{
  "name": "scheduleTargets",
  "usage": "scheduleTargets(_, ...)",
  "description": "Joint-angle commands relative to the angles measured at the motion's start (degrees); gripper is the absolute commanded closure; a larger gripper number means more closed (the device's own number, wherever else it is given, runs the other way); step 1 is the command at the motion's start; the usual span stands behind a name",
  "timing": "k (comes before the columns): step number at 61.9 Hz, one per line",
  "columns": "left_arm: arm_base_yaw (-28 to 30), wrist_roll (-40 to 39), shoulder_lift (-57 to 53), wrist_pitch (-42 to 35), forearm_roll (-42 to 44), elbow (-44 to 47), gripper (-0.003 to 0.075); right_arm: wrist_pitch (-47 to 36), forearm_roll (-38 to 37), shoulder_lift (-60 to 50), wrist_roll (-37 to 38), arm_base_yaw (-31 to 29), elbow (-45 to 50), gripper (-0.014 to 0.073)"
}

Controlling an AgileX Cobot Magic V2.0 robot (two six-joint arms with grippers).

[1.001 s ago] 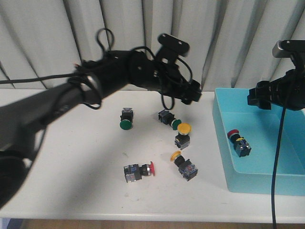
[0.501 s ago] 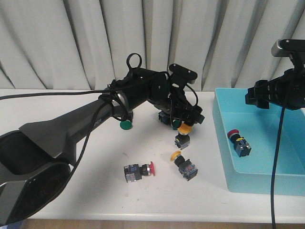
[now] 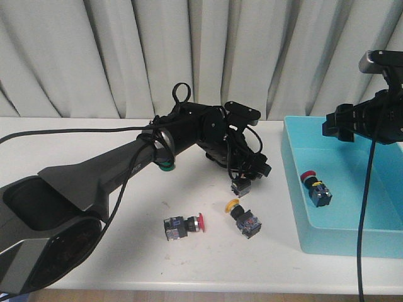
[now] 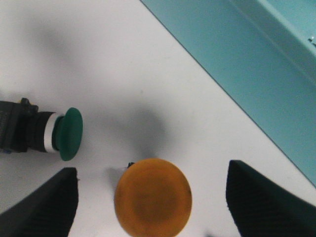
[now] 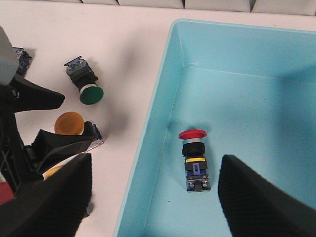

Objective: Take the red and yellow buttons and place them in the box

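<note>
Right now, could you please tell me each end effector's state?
Left end effector: open, straddling a yellow button.
Right end effector: open, empty, above the box.

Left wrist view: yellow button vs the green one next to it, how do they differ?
The yellow button shows its round cap face-on, so it stands upright; the green button lies on its side, cap seen edge-on with the body showing. The yellow one sits between the open left gripper fingers; the green one lies outside them. Both have mushroom caps.
</note>
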Motion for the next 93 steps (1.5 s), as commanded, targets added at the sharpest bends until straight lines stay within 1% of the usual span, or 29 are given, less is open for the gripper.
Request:
scheduleTargets(1,-0.01,-0.55,-4.03,-2.75,-1.09,-2.03,0.0143,-2.76,1.54,-2.14,-0.52,-0.13,-1.53,0.0063)
scheduleTargets(7,-0.01,-0.55,-4.03,-2.47,-1.03,-2.03,0.0171,-2.76,1.88,-2.14,-0.52,-0.13,-1.53,0.0063)
scheduleTargets(21,0.11,-0.44,-4.03,-1.71,-0.91,-2.03,0.0281,-2.76,1.93,-2.14,-0.52,-0.13,-1.53,0.0063)
scheduleTargets(22,0.11,-0.39,-4.02,-1.44,-0.35,-2.03,0.0323,-2.71,1.92,-2.14,-0.52,-0.13,-1.53,0.0063)
scheduleTargets(63,0.11,-0.55,-2.39,-0.85,0.32,-2.03,0.0318,-2.52,2.21,-2.14,-0.52,-0.13,-1.53,0.0063)
scheduleTargets(81,0.11,-0.55,-2.03,-2.18,0.31,-2.03,0.0325,-2.52,2.42,-2.14,-0.52,-0.13,-1.53,0.0063)
scheduleTargets(85,0.11,-0.55,-2.03,-2.18,0.31,-2.03,0.0351,-2.52,2.45,-2.14,-0.52,-0.13,-1.53,0.0063)
scheduleTargets(88,0.11,-0.55,-2.03,-2.05,0.38,-2.03,0.0396,-2.52,2.66,-2.14,-0.52,-0.13,-1.53,0.0063)
scheduleTargets(90,0.11,-0.55,-2.03,-1.99,0.38,-2.03,0.0433,-2.52,2.74,-2.14,-0.52,-0.13,-1.53,0.0063)
scheduleTargets(93,0.11,-0.55,-2.03,-1.86,0.38,-2.03,0.0512,-2.52,2.74,-2.14,-0.52,-0.13,-1.53,0.0063)
